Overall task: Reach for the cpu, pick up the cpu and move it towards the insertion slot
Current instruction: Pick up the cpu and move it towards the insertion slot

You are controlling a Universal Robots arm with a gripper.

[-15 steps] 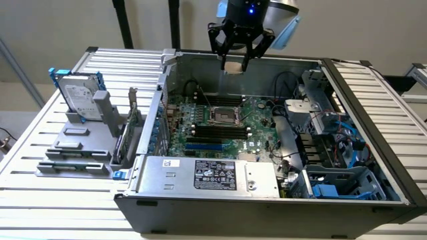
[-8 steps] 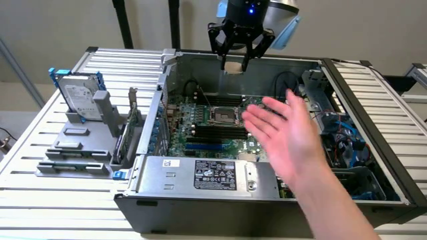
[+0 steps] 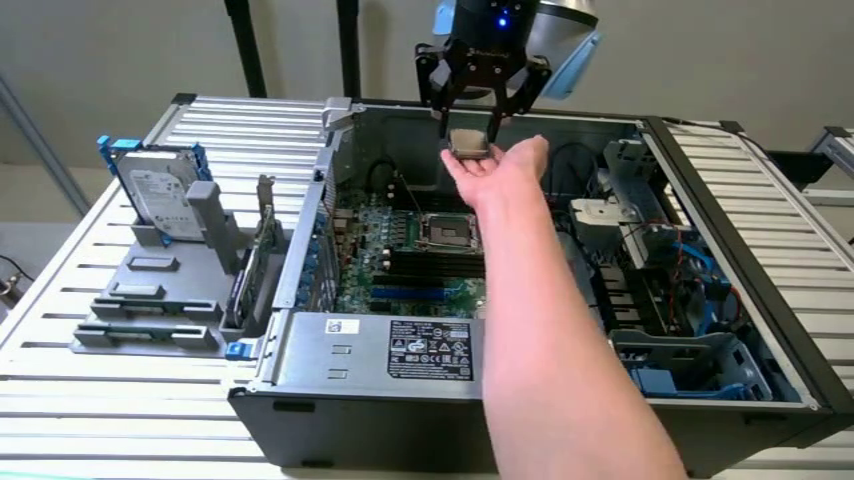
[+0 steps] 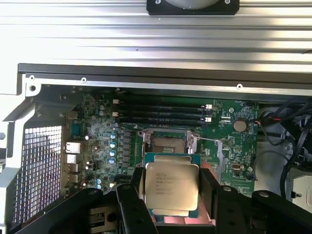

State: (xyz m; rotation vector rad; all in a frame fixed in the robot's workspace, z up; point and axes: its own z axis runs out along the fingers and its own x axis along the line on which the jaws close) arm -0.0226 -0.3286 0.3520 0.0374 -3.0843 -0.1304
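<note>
Wrist view shows the cpu (image 4: 171,189) lying flat within the gripper (image 4: 170,194), with a person's hand (image 3: 505,165) under it. I cannot tell if the gripper clamps it. The insertion slot (image 4: 168,142) lies below, well apart.

Your computer case (image 3: 561,400) lies open on the table (image 3: 120,400), toward the exterior view's right edge. The motherboard (image 3: 400,285) sits in the case. The socket (image 3: 450,232) is mid-board, with the memory slots (image 4: 161,111) just beside it. Over the open case the chip (image 3: 470,142) sits under the gripper (image 3: 470,133) and touches a hand (image 3: 505,168). The hard drive (image 3: 160,200) stands in a rack (image 3: 147,310) near the table's left edge.
</note>
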